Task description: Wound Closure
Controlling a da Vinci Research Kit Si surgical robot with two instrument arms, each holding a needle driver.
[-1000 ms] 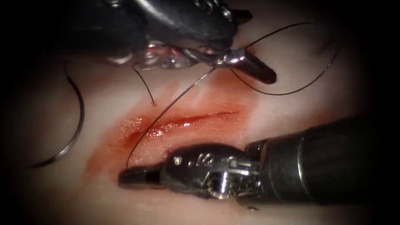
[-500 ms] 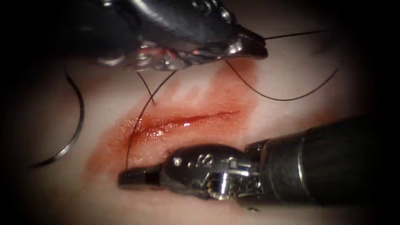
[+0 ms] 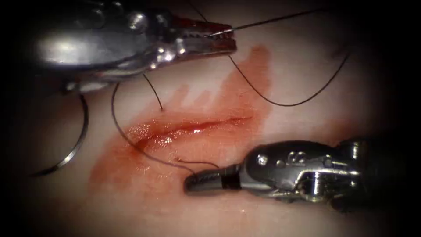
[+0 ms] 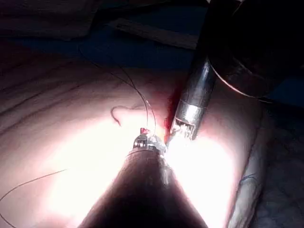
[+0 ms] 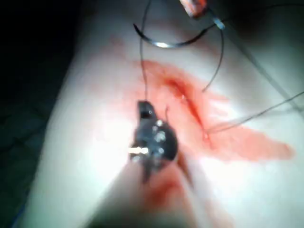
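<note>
Left arm's tool point(image 3: 221, 40) is sitting at the far side of the tissue point(image 3: 307, 57), above the cut point(image 3: 193, 127), jaws clamped together on the thread point(image 3: 280, 103). A strand is running out of the tip toward the far right; another is looping down and right over the tissue and curving back up.

Right arm's tool point(image 3: 206, 181) is lying on the near side of the cut, coming in from the right, tip pointing left. Jaws are together; a short bit of thread is meeting the tip, but whether it's actually gripped I cannot tell. From there the thread is running left across the red fluid point(image 3: 245, 83), past the left end of the cut, and curving up under the left tool.

Needle point(image 3: 79, 140) is lying free on the tissue well left of the cut, neither tool holding it. It's not in the tissue as far as can be seen; its upper end is going under the left tool. A short cut end of thread point(image 3: 153, 93) is sticking up just far of the cut.

Left wrist view: own tool tip point(image 4: 148, 141) is sitting just beside the right arm's shaft point(image 4: 192, 102). Right wrist view: right tool point(image 5: 145, 111) is sitting on the tissue beside the cut point(image 5: 183, 97), needle point(image 5: 173, 42) lying beyond.
</note>
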